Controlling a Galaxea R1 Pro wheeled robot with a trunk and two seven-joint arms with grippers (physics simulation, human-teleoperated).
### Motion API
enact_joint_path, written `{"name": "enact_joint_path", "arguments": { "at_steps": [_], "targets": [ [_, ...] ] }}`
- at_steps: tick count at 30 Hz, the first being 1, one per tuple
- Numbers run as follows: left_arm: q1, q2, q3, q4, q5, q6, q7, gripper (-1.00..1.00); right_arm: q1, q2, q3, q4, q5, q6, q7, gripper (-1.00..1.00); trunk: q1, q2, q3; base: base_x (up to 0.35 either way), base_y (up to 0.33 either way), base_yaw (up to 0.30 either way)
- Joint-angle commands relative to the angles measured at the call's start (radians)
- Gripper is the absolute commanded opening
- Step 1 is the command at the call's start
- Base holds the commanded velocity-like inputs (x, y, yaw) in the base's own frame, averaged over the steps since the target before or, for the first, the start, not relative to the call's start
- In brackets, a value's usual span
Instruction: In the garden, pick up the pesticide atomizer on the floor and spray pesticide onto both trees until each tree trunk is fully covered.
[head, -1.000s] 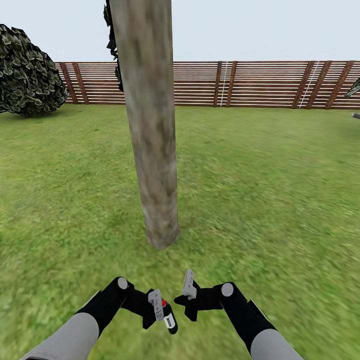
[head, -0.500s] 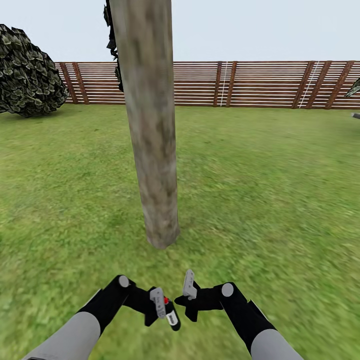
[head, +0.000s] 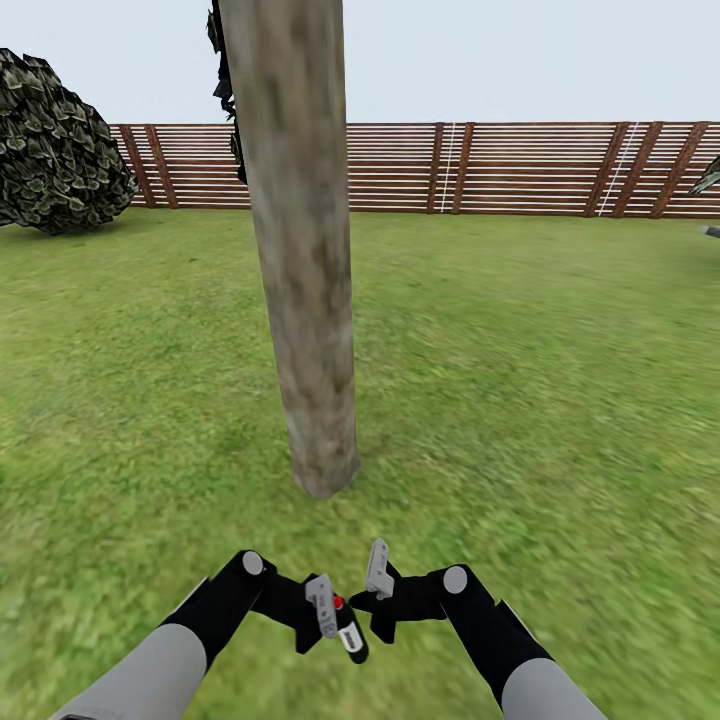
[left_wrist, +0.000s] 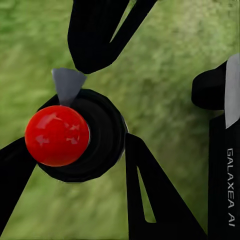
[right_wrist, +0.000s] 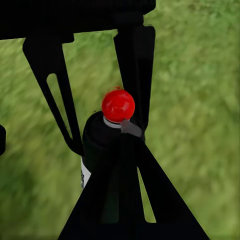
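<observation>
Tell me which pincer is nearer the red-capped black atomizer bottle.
Left. The left pincer grips the black atomizer bottle with the red cap; the right pincer hangs just beside it, apart, over the green grass.

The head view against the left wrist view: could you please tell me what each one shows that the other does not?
Head view alone: the tree trunk, the brown fence and a bush.

Left wrist view alone: a close look down on the atomizer, its red cap and grey nozzle.

Both: the left gripper shut on the atomizer, above grass.
</observation>
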Motion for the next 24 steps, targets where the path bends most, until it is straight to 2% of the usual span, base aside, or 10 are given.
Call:
{"name": "enact_joint_path", "arguments": {
  "at_steps": [1,11,20,21,22,24],
  "targets": [
    [0.000,-0.002,0.001,-0.001,-0.006,-0.005,-0.002,-1.00,0.000,0.000,-0.001,-0.001,0.010,-0.009,0.001,-1.00,0.000,0.000,-0.001,0.000,0.000,0.000],
    [0.002,-0.016,0.001,0.000,-0.006,-0.006,-0.002,-1.00,0.000,0.000,-0.001,-0.001,0.010,-0.009,0.001,-1.00,0.000,0.000,-0.001,0.000,0.000,0.000],
    [0.003,-0.017,0.001,0.002,-0.006,-0.006,-0.002,-1.00,0.000,0.000,-0.001,-0.001,0.010,-0.009,0.001,-1.00,0.000,0.000,-0.001,0.000,0.000,0.000],
    [0.010,0.102,-0.004,0.015,-0.020,-0.015,0.001,-1.00,0.000,0.000,-0.001,-0.001,0.010,-0.009,0.001,-1.00,0.000,0.000,-0.001,0.000,0.000,0.000],
    [0.012,0.125,-0.005,0.015,-0.021,-0.015,0.001,-1.00,0.000,0.000,-0.001,-0.002,0.010,-0.009,0.001,-1.00,0.000,0.000,-0.001,0.000,0.000,0.000],
    [0.013,0.147,-0.005,0.016,-0.021,-0.016,0.001,-1.00,0.000,0.000,-0.001,-0.003,0.010,-0.009,0.001,-1.00,0.000,0.000,-0.001,0.000,0.000,0.000]
  ]
}}
